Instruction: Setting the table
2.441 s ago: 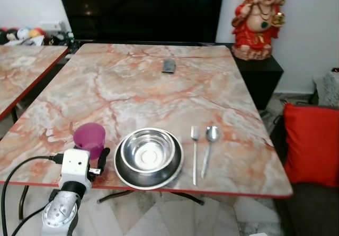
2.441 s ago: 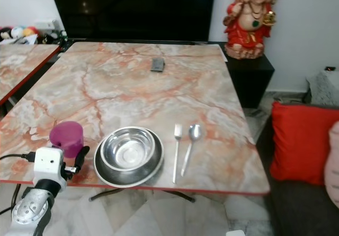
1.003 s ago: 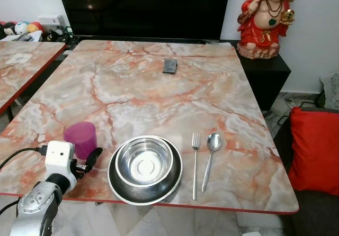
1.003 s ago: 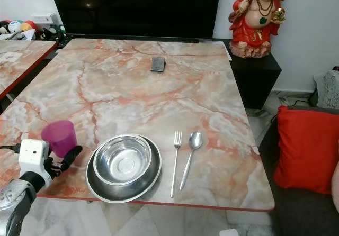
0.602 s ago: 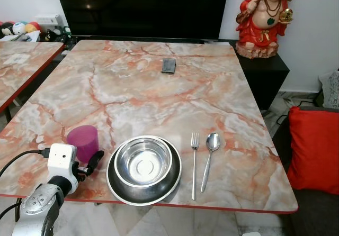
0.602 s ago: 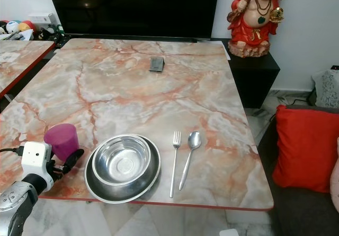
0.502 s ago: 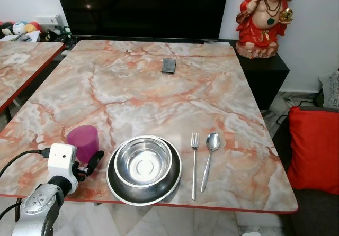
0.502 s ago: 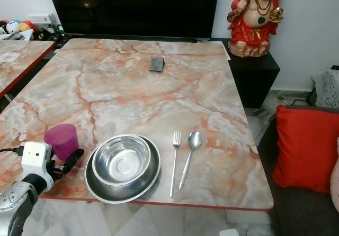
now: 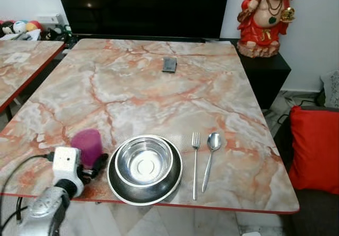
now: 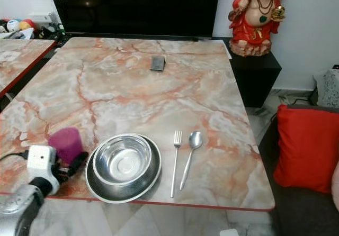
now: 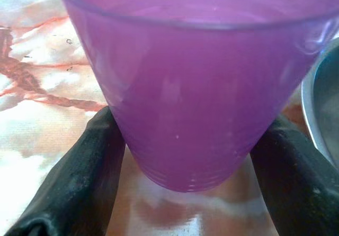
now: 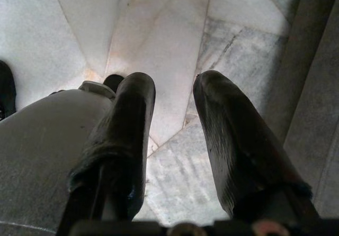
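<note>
**Gripping a purple cup beside the place setting**

Standing at the near edge of a marble-patterned bench (image 9: 159,88), the robot has its left pincer (image 11: 185,156) around a purple plastic cup (image 9: 87,145). The two black fingers (image 11: 79,178) press against the cup's lower sides, one on each side, and the cup sits upright on the bench surface. It stands at the near left, just beside a steel bowl (image 9: 144,159) that rests inside a wider steel plate (image 9: 119,179). To the right of the plate lie a fork (image 9: 195,162) and then a spoon (image 9: 210,150), side by side with their handles pointing toward the near edge. Far across the bench lies a small dark flat object (image 9: 169,64). Beyond the far right corner a red and gold laughing figurine (image 9: 263,16) stands on a black cabinet. A red cushion (image 9: 315,146) lies to the right. The right pincer (image 12: 169,135) hangs over pale floor tiles (image 12: 164,29), its fingers slightly apart and holding nothing.
</note>
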Robot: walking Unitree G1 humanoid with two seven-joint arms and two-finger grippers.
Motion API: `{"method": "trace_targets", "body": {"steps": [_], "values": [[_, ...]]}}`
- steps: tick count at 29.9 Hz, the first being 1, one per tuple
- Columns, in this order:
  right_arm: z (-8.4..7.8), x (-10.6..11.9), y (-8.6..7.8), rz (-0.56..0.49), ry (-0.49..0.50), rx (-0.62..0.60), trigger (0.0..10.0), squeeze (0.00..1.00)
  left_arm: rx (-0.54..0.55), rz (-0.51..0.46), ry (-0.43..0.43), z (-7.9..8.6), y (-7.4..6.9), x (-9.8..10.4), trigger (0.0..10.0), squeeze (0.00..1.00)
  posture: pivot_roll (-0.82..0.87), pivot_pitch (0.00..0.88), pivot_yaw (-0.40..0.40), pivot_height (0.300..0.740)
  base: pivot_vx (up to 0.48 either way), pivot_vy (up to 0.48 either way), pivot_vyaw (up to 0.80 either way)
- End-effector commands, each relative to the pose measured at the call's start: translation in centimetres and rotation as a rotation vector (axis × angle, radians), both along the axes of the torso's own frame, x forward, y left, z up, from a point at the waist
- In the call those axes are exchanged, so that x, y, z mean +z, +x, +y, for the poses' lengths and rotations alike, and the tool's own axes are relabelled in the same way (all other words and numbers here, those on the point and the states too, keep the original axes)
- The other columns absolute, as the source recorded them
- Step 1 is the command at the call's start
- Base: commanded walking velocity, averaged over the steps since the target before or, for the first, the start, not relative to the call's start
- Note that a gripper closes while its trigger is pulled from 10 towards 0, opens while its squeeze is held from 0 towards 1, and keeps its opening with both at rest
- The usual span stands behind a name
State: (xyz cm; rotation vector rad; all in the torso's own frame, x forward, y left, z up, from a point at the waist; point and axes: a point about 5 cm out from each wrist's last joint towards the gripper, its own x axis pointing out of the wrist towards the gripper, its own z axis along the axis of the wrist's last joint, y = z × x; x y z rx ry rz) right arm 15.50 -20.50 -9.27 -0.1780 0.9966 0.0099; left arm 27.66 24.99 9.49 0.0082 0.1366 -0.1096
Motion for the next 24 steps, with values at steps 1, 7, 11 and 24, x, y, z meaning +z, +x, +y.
{"method": "trace_targets", "body": {"steps": [1,7,11,24], "values": [[-0.2,-0.1,-0.4,0.018,-0.008,0.004,10.0,0.0,0.046,0.02,-0.014,0.6,-0.3,-0.6,10.0,0.0,0.02,0.106,-0.015,0.74,0.0,0.0,0.0],[-0.2,-0.1,-0.4,0.018,-0.008,0.007,10.0,0.0,0.098,-0.036,0.007,1.6,-0.2,0.5,10.0,0.0,0.02,0.107,-0.016,0.74,0.0,0.0,0.0],[-0.2,-0.1,-0.4,0.018,-0.007,0.008,10.0,0.0,0.087,-0.024,0.018,1.7,-0.3,0.3,10.0,0.0,0.02,0.107,-0.016,0.74,0.0,0.0,0.0],[-0.2,-0.1,-0.4,0.018,-0.009,0.008,10.0,0.0,-0.029,0.003,0.014,-0.1,-0.6,-0.4,10.0,0.0,0.02,0.104,-0.015,0.74,0.0,0.0,0.0]]}}
